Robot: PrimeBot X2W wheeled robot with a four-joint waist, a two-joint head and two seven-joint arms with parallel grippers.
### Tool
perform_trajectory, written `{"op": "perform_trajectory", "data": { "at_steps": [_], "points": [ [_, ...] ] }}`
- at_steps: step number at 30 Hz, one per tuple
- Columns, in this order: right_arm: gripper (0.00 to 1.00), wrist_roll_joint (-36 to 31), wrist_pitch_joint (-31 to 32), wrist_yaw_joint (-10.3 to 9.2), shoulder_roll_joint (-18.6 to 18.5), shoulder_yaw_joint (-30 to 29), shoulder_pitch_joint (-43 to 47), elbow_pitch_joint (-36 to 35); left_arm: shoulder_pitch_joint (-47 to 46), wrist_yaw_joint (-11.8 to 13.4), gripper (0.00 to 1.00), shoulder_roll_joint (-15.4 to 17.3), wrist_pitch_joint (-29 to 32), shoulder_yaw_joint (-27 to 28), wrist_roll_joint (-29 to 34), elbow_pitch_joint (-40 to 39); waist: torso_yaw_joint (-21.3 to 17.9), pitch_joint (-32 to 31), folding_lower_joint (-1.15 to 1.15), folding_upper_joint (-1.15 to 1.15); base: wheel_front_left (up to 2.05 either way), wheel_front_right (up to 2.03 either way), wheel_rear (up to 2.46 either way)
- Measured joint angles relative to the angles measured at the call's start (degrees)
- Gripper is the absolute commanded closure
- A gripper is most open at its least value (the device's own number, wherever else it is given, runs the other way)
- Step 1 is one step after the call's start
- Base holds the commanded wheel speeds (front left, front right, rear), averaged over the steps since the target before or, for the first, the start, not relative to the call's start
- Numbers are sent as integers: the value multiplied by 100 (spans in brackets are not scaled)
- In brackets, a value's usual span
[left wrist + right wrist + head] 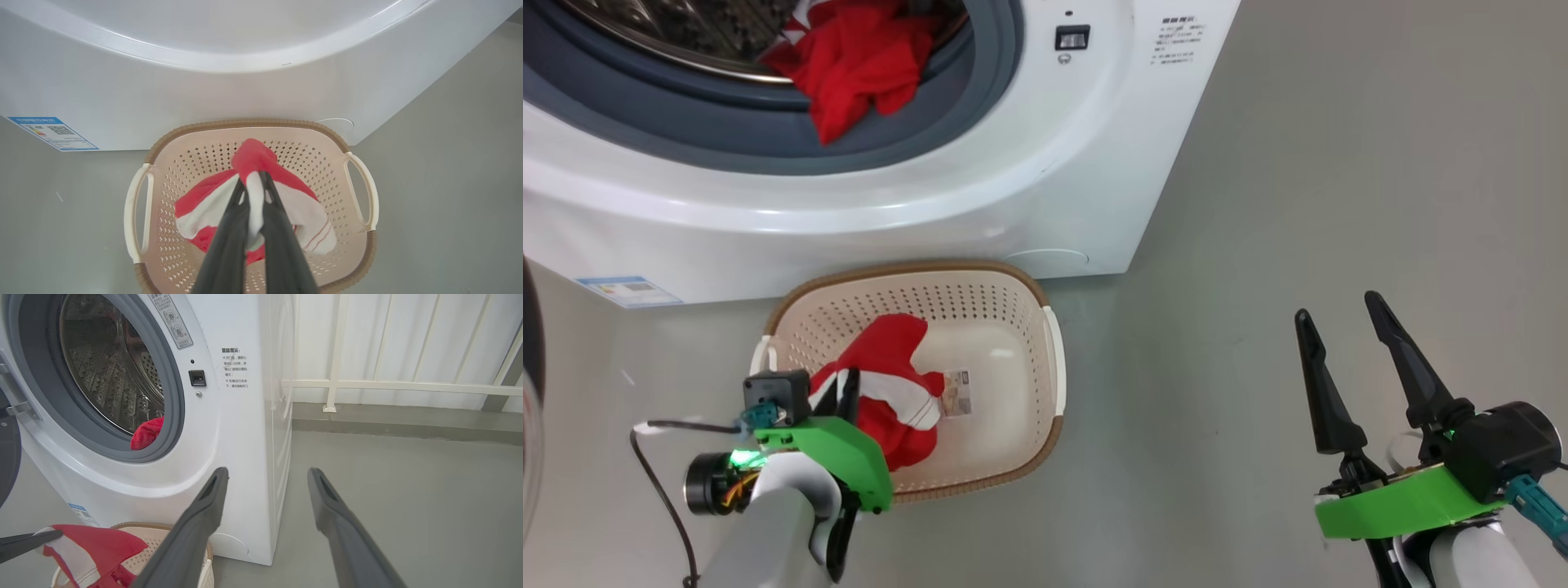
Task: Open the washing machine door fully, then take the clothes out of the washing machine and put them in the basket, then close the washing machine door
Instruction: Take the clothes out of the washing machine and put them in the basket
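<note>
Holding: the left jaws are pinched shut on a fold of a red-and-white garment [253, 163]. Its white band is squeezed between the two dark fingers [229, 245] at the middle of the left wrist view.
Why there: the garment hangs over the open cream basket [980, 269], lower left of centre in the head view. Letting go there should drop it inside, so the step in hand looks like the release.
Garment against jaws: the cloth sits between the fingertips and drapes out to both sides and below them. Whether its lower folds rest on the basket bottom, I cannot tell.
Basket placement: it stands on the grey floor [1339, 204] just in front of the washing machine [1054, 204], probably to keep the carry short.
Clothes left: a red heap [858, 57] spills over the grey rubber ring [980, 114] at the top of the head view, well apart from both pairs of jaws.
Right jaws: spread wide and empty at the lower right of the head view, likely parked out of the way.
Door: the washing machine door [7, 465] is swung aside at the left edge of the right wrist view.
</note>
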Motion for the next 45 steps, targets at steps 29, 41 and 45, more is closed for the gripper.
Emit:
{"op": "perform_trajectory", "data": {
  "at_steps": [29,41,45],
  "points": [
    [0,19,0,0,-4,163,-339,119,-801,119,0,-23,99,-790,-630,1138,-443,642,0,0,0,0,0],
    [0,16,0,0,-7,31,-336,156,-294,170,0,-34,-1,-646,-467,-879,-59,243,0,0,0,0,0],
    [0,5,0,0,-9,-4,-327,178,170,218,0,-32,-1,-572,-346,-1641,60,69,0,0,0,0,0]
  ]
}}
